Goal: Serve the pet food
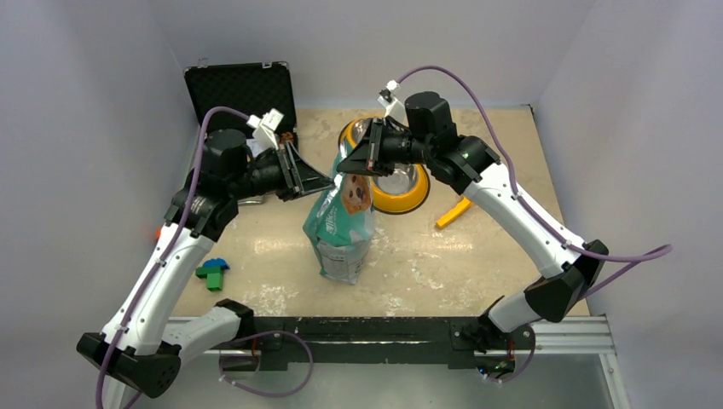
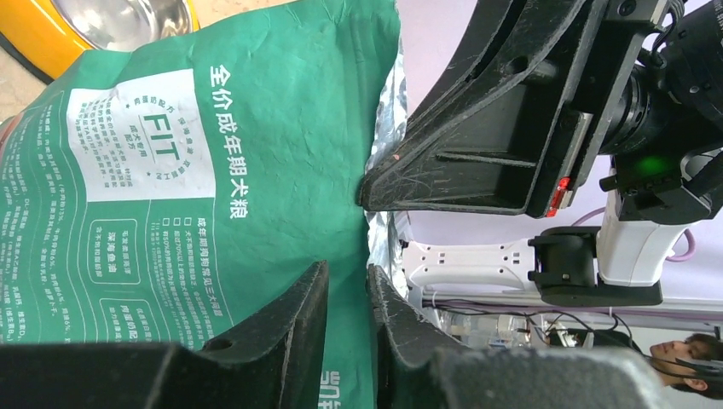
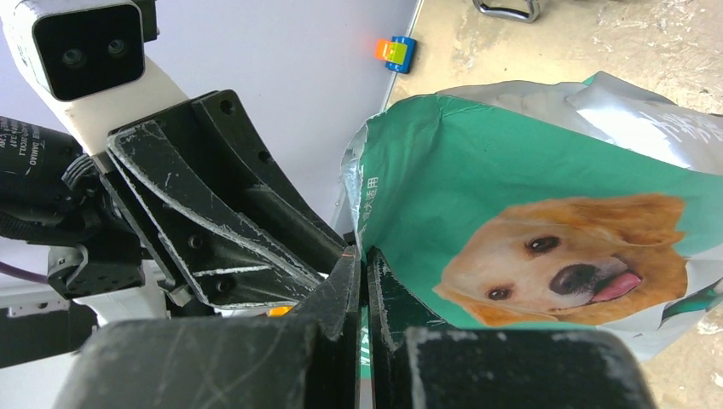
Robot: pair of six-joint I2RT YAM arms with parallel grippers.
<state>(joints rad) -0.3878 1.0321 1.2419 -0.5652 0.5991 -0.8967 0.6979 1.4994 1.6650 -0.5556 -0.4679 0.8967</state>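
Pale walls, a scuffed beige counter (image 1: 477, 256). On the left, the left tool (image 2: 348, 277) stands slightly spread, with the edge of the pet food pouch (image 1: 341, 230) running through its gap. One pouch, upright mid-counter: teal, a golden dog's face on the front, "FIT" and "全价成年期犬粮" on the back, the kibble itself hidden. The right tool (image 3: 362, 260) is pressed together, pinching the pouch's top edge. Two yellow-rimmed steel bowls sit just beyond.
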